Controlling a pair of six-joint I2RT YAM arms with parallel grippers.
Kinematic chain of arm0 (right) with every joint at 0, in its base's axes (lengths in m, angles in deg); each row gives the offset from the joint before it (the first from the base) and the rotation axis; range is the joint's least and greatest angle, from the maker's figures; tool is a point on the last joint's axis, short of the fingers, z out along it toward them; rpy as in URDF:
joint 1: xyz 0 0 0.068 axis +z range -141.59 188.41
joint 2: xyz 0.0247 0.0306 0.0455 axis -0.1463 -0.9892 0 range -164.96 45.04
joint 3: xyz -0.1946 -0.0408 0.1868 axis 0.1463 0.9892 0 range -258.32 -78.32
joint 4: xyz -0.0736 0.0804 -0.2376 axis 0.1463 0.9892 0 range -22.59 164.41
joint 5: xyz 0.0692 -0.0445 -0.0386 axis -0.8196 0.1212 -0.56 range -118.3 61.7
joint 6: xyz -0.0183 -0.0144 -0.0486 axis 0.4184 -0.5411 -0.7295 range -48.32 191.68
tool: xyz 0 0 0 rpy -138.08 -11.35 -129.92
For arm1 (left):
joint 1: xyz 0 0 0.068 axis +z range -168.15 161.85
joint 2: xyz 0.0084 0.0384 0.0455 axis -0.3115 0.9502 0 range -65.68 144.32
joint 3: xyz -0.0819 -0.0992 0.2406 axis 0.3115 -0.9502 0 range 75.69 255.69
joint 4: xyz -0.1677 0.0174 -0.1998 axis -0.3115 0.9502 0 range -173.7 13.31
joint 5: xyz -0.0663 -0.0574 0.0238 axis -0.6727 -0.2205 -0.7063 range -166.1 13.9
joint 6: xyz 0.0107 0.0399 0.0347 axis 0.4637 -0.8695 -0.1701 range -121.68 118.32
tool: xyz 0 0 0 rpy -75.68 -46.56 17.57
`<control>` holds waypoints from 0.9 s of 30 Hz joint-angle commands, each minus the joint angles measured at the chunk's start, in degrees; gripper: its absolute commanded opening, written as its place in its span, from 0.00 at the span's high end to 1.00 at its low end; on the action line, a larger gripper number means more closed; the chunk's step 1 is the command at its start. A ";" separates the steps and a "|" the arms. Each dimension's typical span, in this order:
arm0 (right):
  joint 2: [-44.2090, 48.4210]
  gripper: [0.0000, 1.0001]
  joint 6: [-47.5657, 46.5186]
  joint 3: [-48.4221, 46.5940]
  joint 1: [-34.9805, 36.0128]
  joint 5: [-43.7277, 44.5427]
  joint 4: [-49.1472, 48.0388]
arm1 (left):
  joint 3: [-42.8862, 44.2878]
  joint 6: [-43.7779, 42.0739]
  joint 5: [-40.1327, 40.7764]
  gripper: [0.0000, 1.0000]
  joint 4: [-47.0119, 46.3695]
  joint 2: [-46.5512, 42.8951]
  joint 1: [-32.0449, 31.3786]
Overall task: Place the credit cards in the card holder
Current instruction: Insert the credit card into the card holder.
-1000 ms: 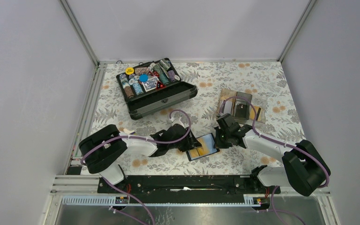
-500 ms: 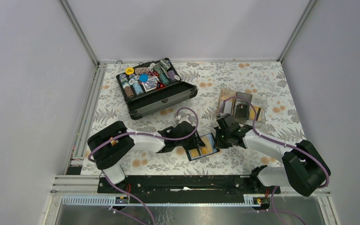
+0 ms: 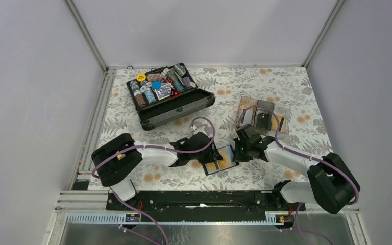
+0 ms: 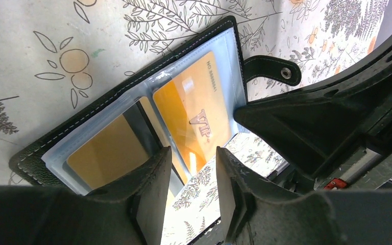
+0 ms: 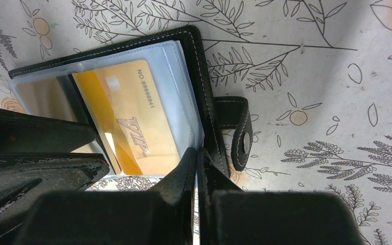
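The black card holder [image 3: 219, 160] lies open on the floral cloth between my two arms. In the left wrist view the card holder [image 4: 127, 92] shows an orange credit card [image 4: 196, 109] marked VIP in one clear pocket and a yellow card [image 4: 107, 153] in the pocket beside it. My left gripper [image 4: 193, 155] hovers over the holder's near edge, open, with nothing between its fingers. My right gripper [image 5: 198, 155] is shut, its tips pressed on the holder's [image 5: 204, 92] edge by the snap strap [image 5: 240, 130], right beside the orange card [image 5: 132, 122].
A clear acrylic tray [image 3: 246, 104] with more cards stands at the back right. A large black chip case [image 3: 184, 109] full of poker chips lies open at the back left. Grey walls close in on the cloth on three sides.
My left arm has slid slightly right, its fingertips staying over the card holder. The right gripper and the holder have stayed where they were.
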 commanded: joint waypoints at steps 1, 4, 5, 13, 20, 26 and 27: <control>-0.14 1.00 0.01 1.24 -0.09 2.28 -0.48 | -0.22 -1.40 -0.48 0.61 4.21 2.93 -0.69; -0.15 1.00 -0.01 1.27 -0.09 2.15 -0.51 | 0.99 -1.68 -0.89 0.62 3.99 4.69 -0.83; -0.07 1.00 -0.01 1.31 -0.09 2.11 -0.45 | 1.34 -1.77 -0.98 0.62 3.82 5.19 -0.86; 0.62 1.00 0.45 1.73 -0.11 1.78 -0.69 | 2.46 -1.51 -1.28 0.64 -0.36 7.11 -0.97; 2.91 0.82 0.54 1.01 -0.09 0.64 0.03 | 1.67 0.61 -2.10 0.65 -4.84 6.85 -1.50; 7.17 0.60 0.09 -0.89 -0.11 3.31 4.37 | 0.89 1.89 -2.72 0.64 -7.38 7.60 -1.53; 7.55 0.59 0.00 -1.08 -0.09 4.42 4.88 | 0.79 2.14 -3.00 0.65 -8.23 7.91 -1.51</control>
